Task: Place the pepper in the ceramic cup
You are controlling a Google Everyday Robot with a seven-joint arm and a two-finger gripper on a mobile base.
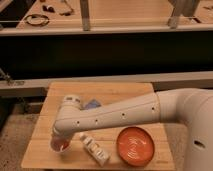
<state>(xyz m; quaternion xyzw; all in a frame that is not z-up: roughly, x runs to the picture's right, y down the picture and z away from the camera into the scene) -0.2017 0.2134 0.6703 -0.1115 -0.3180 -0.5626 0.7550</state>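
Lying at the near edge of the wooden table [55,160], the white oblong bottle [95,149] is pointing diagonally, with its top end toward the arm. Just to its right, the round orange plate [135,145] is resting flat near the front right corner, apart from the bottle.

On the near left part of the table, the ceramic cup [60,145] is standing upright, and the red-orange pepper [63,144] is showing inside its mouth. The gripper [59,137] is hanging directly above this cup, at the low end of the white arm [120,115]; its fingers are hidden behind the wrist, but they are standing spread apart, released, and they are not grasping the pepper as far as I can see.

The arm is stretching from the robot body [197,130] at the right across the middle of the table. Behind the elbow part, a small blue object [91,104] is lying on the table, partly covered by the arm.

Farther back, a dark shelf is running across, and a black cable [36,20] is lying on the upper surface at the left.
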